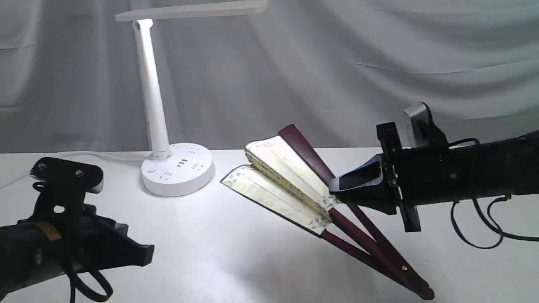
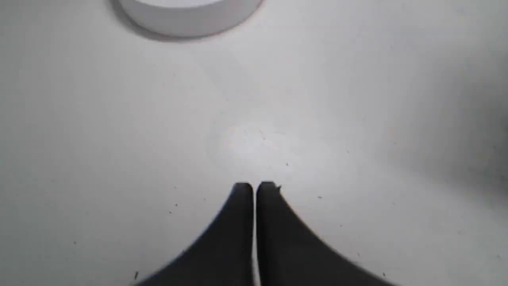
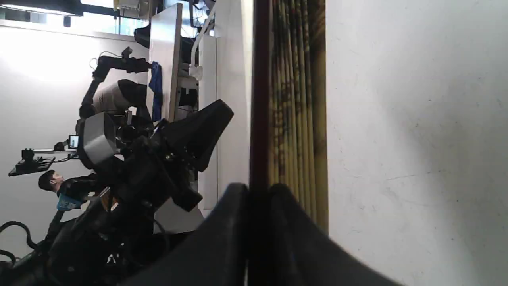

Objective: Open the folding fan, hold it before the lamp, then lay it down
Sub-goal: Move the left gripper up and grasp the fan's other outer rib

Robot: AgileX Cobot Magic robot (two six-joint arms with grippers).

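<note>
The right tool (image 1: 337, 188) pinches the upper dark maroon wooden guard of the folding fan (image 1: 278, 172). The fan is partly spread: cream pleated paper with a patterned edge, its slim ribs meeting at a pivot in the air above the smooth white desk (image 1: 210, 252). It sits just right of the lamp (image 1: 152, 97), glossy white plastic with a round socketed base. The matte black left tool (image 2: 254, 186) is pressed together above the desk. Wrinkled grey cloth (image 1: 379, 63) hangs behind.

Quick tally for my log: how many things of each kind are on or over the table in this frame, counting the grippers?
folding fan: 1, partly open
lamp: 1
grippers: 2, the right gripper clamped on a fan guard, the left gripper shut and empty
Total: 4
</note>
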